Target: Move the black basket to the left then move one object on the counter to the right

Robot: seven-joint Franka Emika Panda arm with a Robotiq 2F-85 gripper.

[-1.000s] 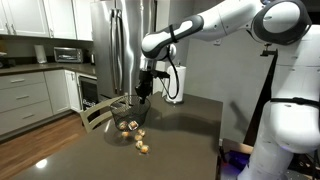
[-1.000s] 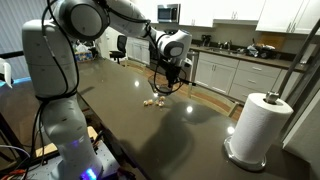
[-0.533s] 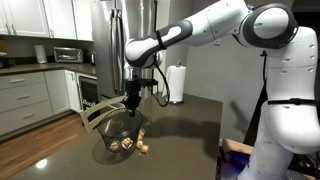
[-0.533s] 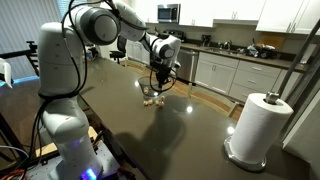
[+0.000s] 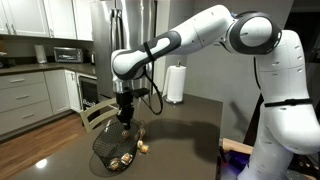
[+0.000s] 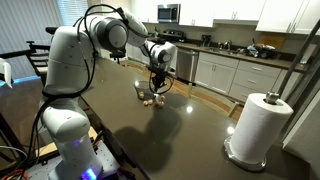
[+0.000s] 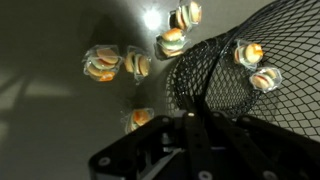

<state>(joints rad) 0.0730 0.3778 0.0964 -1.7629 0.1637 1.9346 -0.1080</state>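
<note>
Gripper: in the wrist view the gripper (image 7: 196, 122) fills the bottom edge, dark and blurred. Its jaws are closed together, pinching the wire rim of the black basket (image 7: 225, 95).
Basket to jaws: the rim runs straight into the jaws, and the mesh bowl spreads up and to the right from them. In an exterior view the black basket (image 5: 112, 150) hangs tilted below the gripper (image 5: 125, 116), with its lower side at the counter (image 5: 190, 135).
Inside the basket: two small wrapped pieces (image 7: 265, 78), cream and orange, lie behind the mesh.
Loose on the counter: five more wrapped pieces (image 7: 102, 65) lie outside the mesh, left of the basket and above it in the wrist view, the lowest just beside the gripper body.
Farther off: a paper towel roll (image 5: 176, 84) stands upright at the far end of the counter, well apart from the basket.
Background: pale cabinets (image 5: 25, 95) and a microwave (image 5: 68, 54) stand along the wall.
</note>
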